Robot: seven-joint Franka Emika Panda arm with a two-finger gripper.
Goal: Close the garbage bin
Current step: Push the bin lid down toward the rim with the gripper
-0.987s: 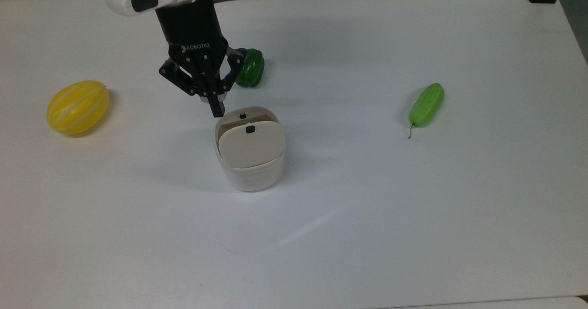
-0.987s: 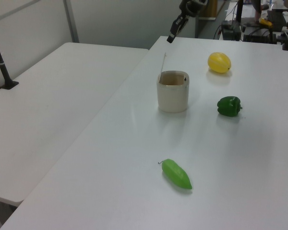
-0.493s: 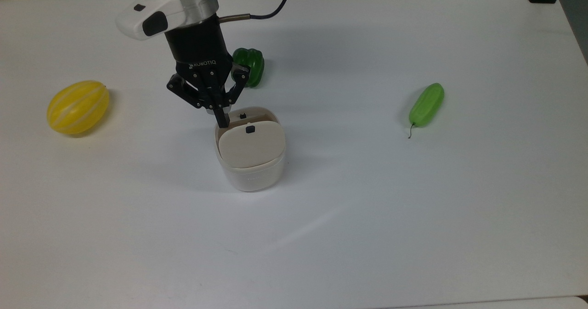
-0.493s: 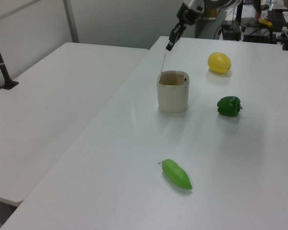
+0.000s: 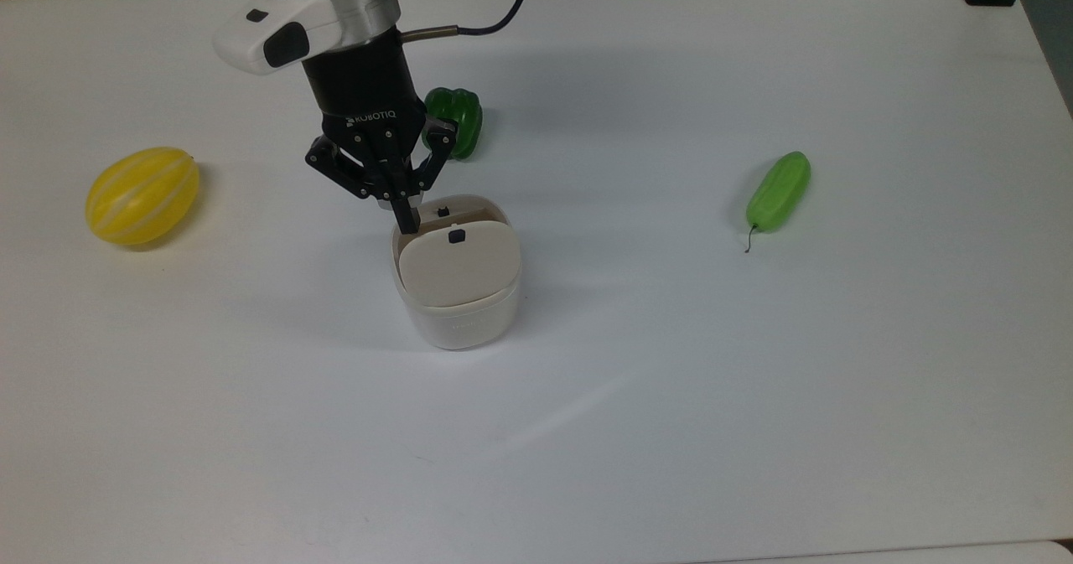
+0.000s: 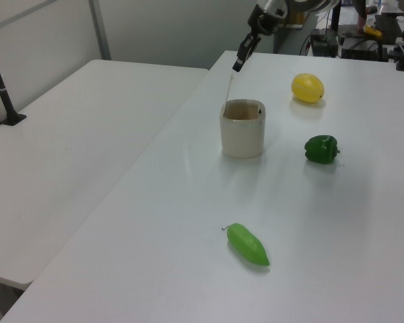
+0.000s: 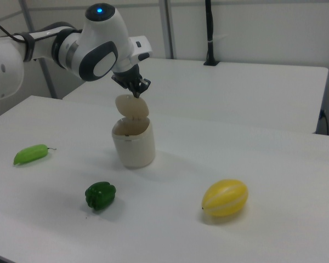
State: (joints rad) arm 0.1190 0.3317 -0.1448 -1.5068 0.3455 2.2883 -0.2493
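The gripper [image 5: 406,216] is seen hung from the arm above the white table [image 5: 754,363], its two black fingers brought tight together into a single point, with nothing held between them. In the top view the closed tip is placed at the upper left corner of the garbage bin [image 5: 457,313], just at the top edge of the raised lid [image 5: 457,264]. In the right view the gripper [image 7: 136,92] is found directly above the lid [image 7: 132,106], at or almost at its upper edge; whether contact is made cannot be told. In the left view the gripper [image 6: 238,62] is set just over the thin upright line of the lid [image 6: 227,91], which is seen edge-on.

The garbage bin [image 7: 134,143] is placed directly below the gripper, standing upright on the table, open. The lid is stood up nearly vertical from one side of the rim, and a small black button [image 5: 457,236] is noted near its top edge.

A green bell pepper [image 5: 457,122] is noted just behind the gripper body in the top view, near it, on the table. A yellow melon [image 5: 142,195] is noted well apart from the gripper toward the top view's left. A green cucumber-like vegetable [image 5: 779,191] is noted well apart toward the top view's right. All three are lying apart from the bin.
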